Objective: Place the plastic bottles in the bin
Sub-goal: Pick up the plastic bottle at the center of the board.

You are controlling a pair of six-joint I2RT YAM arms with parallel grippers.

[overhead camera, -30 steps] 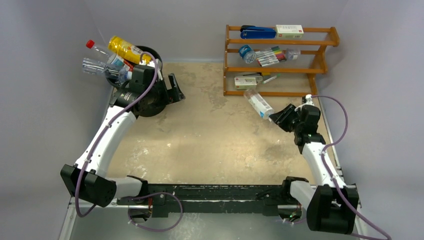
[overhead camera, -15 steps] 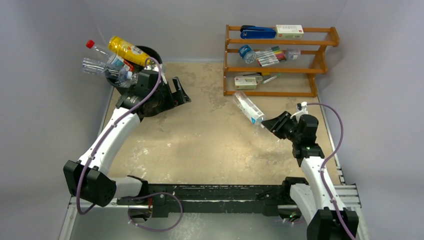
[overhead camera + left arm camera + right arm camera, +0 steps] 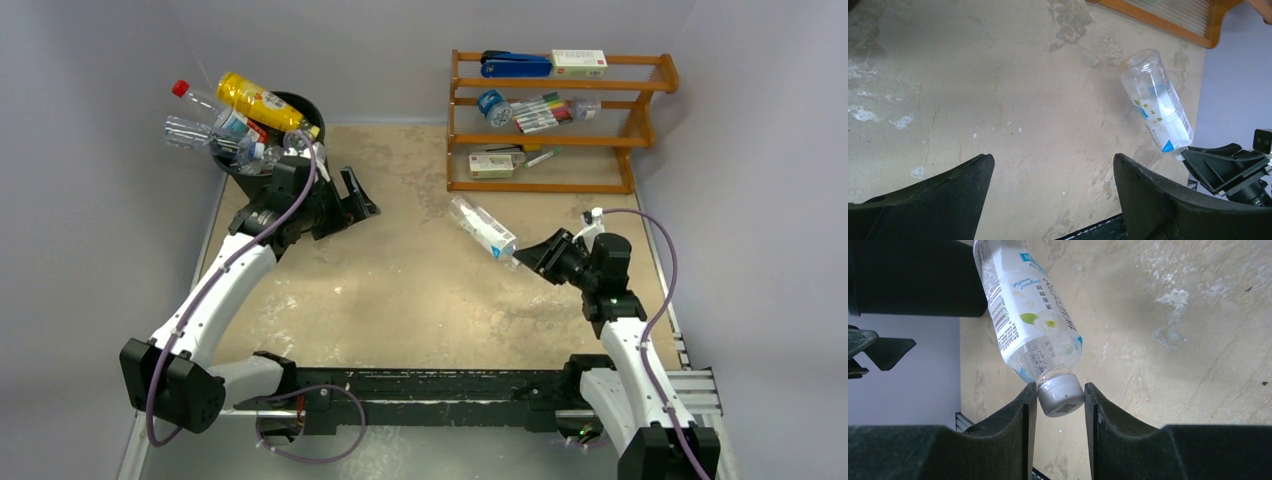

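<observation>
One bottle held by its cap, the bin well away on the left

The right gripper (image 3: 1060,395) is closed on the grey cap of a clear, white-labelled bottle (image 3: 1028,305), and nothing but the cap sits between the fingers. From there the bottle's long axis carries straight on out of the jaws, base leading and pointing up and left over the table (image 3: 400,290), just in front of the wooden rack (image 3: 545,187). Further left, off that line, stands the left gripper (image 3: 355,195), jaws spread wide and empty, just beside the bin (image 3: 300,105). The bin is in the far left corner, well apart from the held bottle and heaped with other bottles (image 3: 235,120) that jut over its rim. The left arm is much the nearer to the bin, so the move probably means a long reach leftward or a handover. Gripped only at the cap, the body may swing on the way.
</observation>
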